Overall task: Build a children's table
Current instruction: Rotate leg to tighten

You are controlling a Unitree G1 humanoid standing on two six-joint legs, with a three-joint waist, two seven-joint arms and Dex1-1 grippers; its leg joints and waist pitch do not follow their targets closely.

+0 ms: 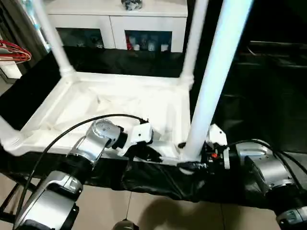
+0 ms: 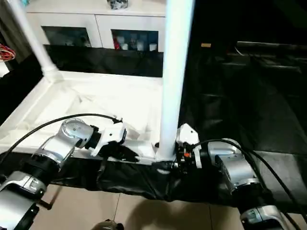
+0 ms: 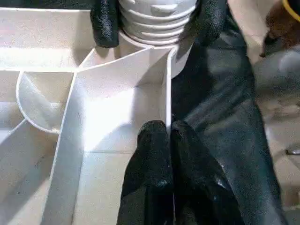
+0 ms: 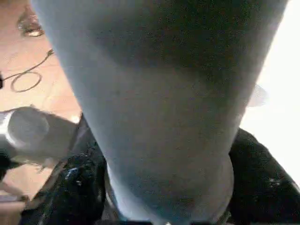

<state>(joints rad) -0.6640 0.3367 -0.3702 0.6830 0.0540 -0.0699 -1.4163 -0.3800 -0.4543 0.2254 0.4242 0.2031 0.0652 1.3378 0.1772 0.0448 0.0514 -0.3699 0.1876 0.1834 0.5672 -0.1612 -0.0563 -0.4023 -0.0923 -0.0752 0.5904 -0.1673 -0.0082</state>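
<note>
Black-draped worktop (image 1: pixel 268 110): your right end effector (image 3: pixel 157 18) grips the upright white cylindrical plastic leg (image 1: pixel 213 81); your left end effector (image 3: pixel 161 136) pinches the upturned white ribbed plastic tabletop (image 1: pixel 115 103) rim.

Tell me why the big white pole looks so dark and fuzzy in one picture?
In the right wrist view the leg sits right against the camera, so it is shaded grey and out of focus. In the left eye view the same leg looks bright white and the tabletop glares under the light.
</note>
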